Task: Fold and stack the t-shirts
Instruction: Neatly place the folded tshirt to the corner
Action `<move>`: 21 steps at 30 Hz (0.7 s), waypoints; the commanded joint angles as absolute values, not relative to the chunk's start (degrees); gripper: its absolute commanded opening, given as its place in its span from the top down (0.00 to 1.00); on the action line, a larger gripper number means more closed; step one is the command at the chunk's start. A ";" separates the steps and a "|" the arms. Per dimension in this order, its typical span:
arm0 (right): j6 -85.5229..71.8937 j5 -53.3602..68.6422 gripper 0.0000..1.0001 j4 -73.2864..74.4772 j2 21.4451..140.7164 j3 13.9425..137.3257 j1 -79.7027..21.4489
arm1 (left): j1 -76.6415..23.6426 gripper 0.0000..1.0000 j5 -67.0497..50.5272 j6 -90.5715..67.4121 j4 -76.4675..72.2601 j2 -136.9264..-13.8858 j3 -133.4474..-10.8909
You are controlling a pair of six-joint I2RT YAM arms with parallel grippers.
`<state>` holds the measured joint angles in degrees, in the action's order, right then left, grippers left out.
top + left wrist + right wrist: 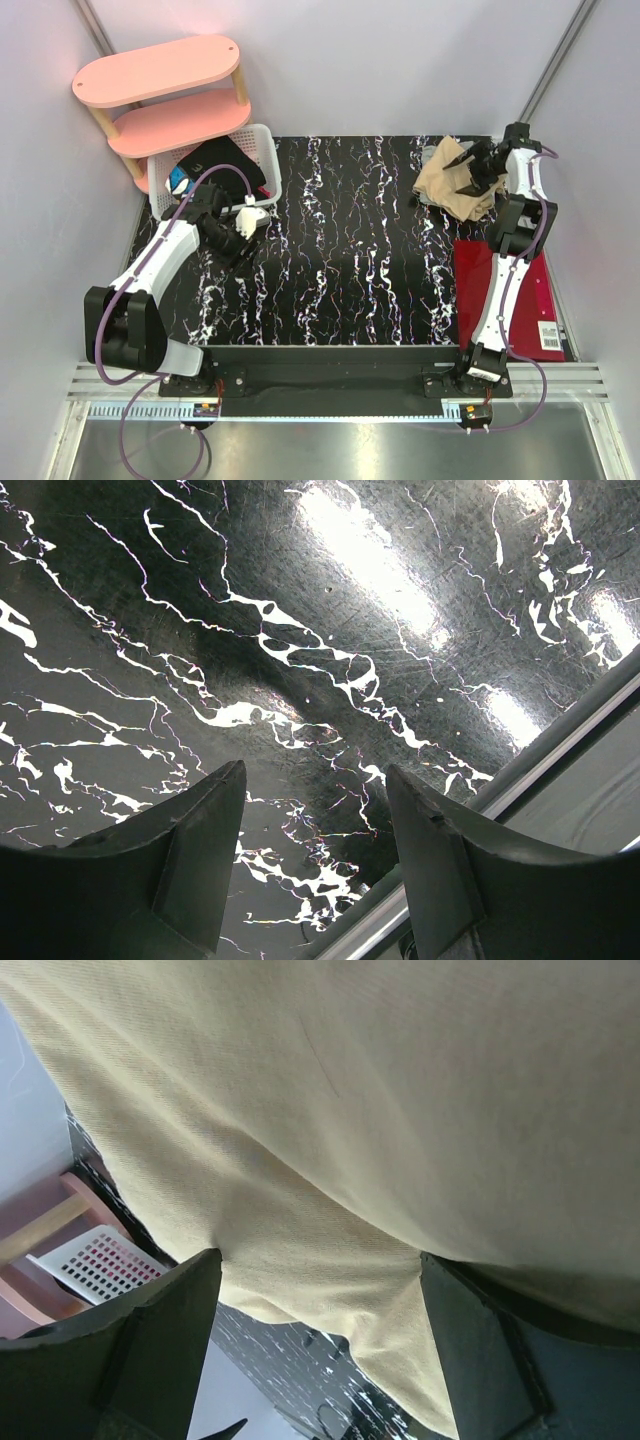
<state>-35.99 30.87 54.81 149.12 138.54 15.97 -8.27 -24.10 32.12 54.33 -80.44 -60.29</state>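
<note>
Going left to right: off the table's far left corner stands a pink shelf (160, 95). A white basket (265, 150) sits on that corner with some dark cloth in it, and I can't tell whether any of it is a shirt for this job. Just on the near side of the basket, the left gripper (315, 775) hangs over bare table (350, 250), fingers spread apart with nothing between them. Its wrist view is mostly marble pattern.

The real business is at the far right corner. The tan t-shirt (440, 180) lies there in a crumpled heap, with the right gripper (470, 172) right on it. Seen from that wrist, the fingers (150, 1340) stand wide and the cloth bulges across the gap. As far as I can see it's pushed up against them, not pinched. Some grey cloth, likely a grey shirt, shows from under the tan one.

Handling-wise, my guess is it's light and totally floppy, so whatever isn't held will sag and drag. The weave looks matte, so it probably won't slip much once clamped. Grabbing a fat bunch from the middle would only lift a lump. I'd go for an edge, a hem or a shoulder seam, and pinch a thin fold. The other arm could then take the matching corner and spread the shirt over the open middle.

A red folder (540, 290) lies flat along the right edge, partly under the right arm, so a trailing sleeve could catch on it.
</note>
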 commanded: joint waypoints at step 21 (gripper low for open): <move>-39.11 45.18 0.03 48.08 147.65 139.93 6.51 | -8.00 0.37 -24.96 32.52 52.91 -82.00 -62.75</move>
<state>-39.44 42.85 49.98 146.19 142.34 10.35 -8.27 -24.05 32.10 54.17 -81.58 -60.40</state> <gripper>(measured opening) 0.962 0.630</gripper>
